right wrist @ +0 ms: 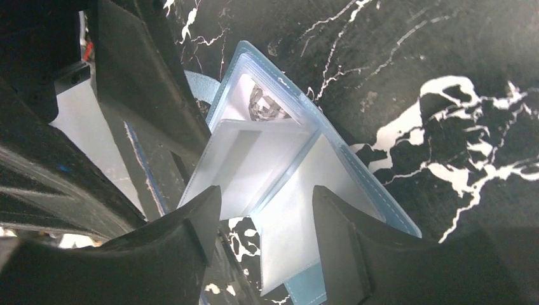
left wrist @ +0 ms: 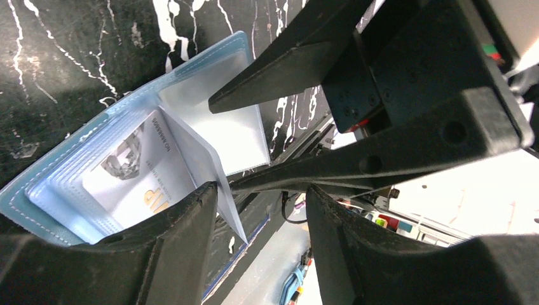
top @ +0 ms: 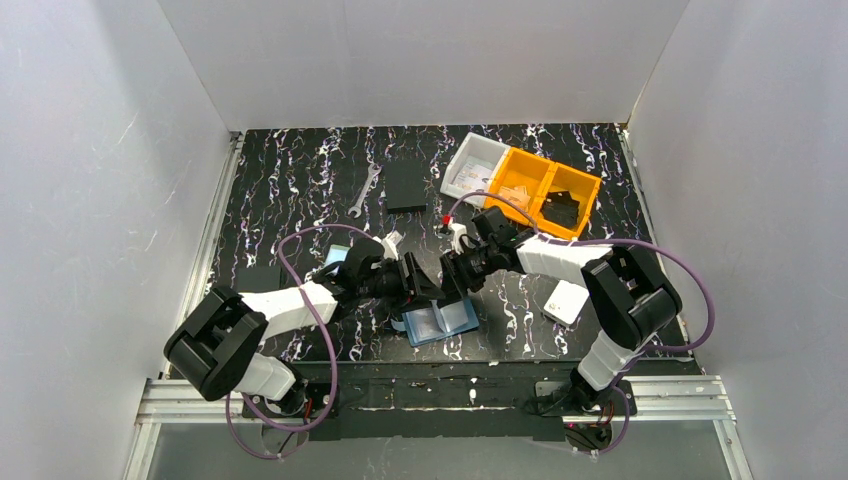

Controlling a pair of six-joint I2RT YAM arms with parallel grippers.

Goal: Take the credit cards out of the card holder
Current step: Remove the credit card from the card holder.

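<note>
The blue card holder point(top: 445, 322) lies open near the table's front edge, its clear pockets point(right wrist: 299, 190) up and one leaf raised. A credit card point(left wrist: 136, 175) with a small portrait and gold letters sits in one pocket; its portrait point(right wrist: 264, 101) also shows in the right wrist view. My left gripper point(left wrist: 262, 190) is open, one finger point(left wrist: 171, 248) hanging above the holder over that card, beside the raised leaf. My right gripper point(right wrist: 267, 194) is open too, a clear pocket lying loose between its fingers. Both grippers point(top: 425, 290) point(top: 452, 285) meet tip to tip above the holder.
At the back right stand a white bin point(top: 472, 165) and an orange bin point(top: 545, 190). A wrench point(top: 365, 190) and a flat black rectangle point(top: 407, 185) lie mid-back. A white rounded box point(top: 567, 300) sits right of the holder. A pale blue flat piece point(top: 337, 255) lies by the left arm.
</note>
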